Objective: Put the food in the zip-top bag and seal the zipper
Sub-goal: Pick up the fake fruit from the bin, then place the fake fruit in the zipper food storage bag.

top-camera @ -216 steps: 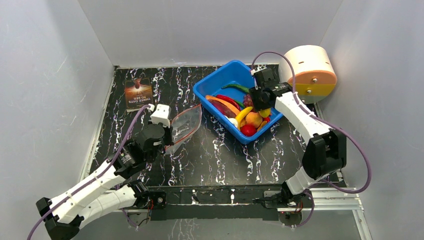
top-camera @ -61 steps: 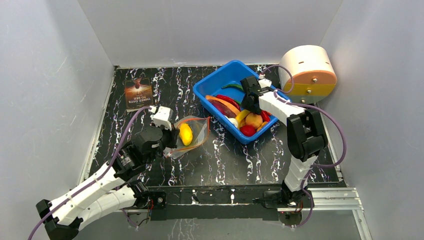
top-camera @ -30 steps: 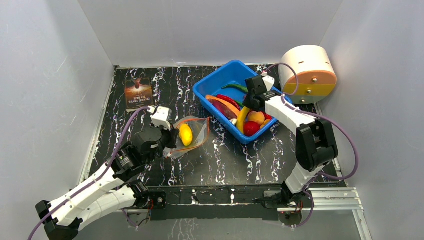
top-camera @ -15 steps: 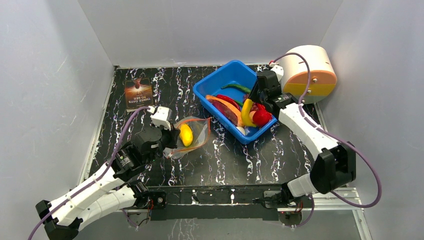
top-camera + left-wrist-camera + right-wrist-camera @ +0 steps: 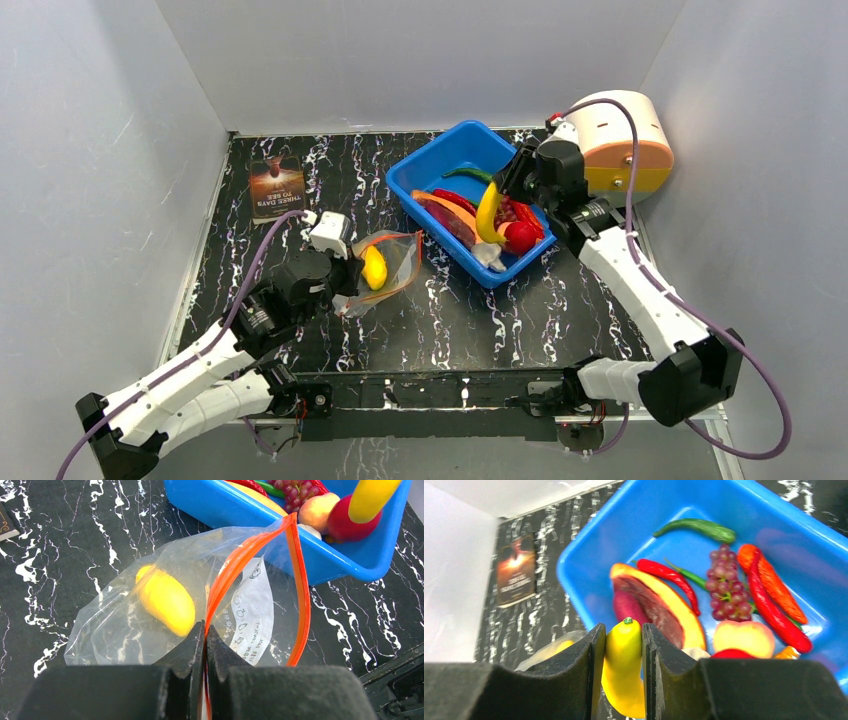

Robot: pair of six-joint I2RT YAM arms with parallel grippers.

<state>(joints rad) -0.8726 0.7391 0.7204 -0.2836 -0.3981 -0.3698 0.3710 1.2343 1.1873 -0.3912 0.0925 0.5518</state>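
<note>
The clear zip-top bag [image 5: 390, 262] lies left of the blue tub with a yellow lemon [image 5: 374, 267] inside. My left gripper [image 5: 205, 630] is shut on the bag's reddish-orange zipper [image 5: 300, 580] and holds the mouth open. My right gripper [image 5: 621, 635] is shut on a yellow banana [image 5: 624, 675] and holds it above the tub; the banana also shows in the top view [image 5: 488, 213]. Red chilies [image 5: 671, 580], a green chili [image 5: 696, 528], purple grapes [image 5: 726, 587], a peach [image 5: 744, 637] and a red apple [image 5: 518, 236] lie in the tub.
The blue tub [image 5: 440, 160] stands at the back right of the black marbled table. A brown printed card [image 5: 276, 187] lies at the back left. A white and orange cylinder [image 5: 620, 150] stands right of the tub. Grey walls close in on three sides.
My right gripper closed on the banana in the tub, lifted it and drew back up and to the right. My left gripper shifted slightly, still holding the bag.
</note>
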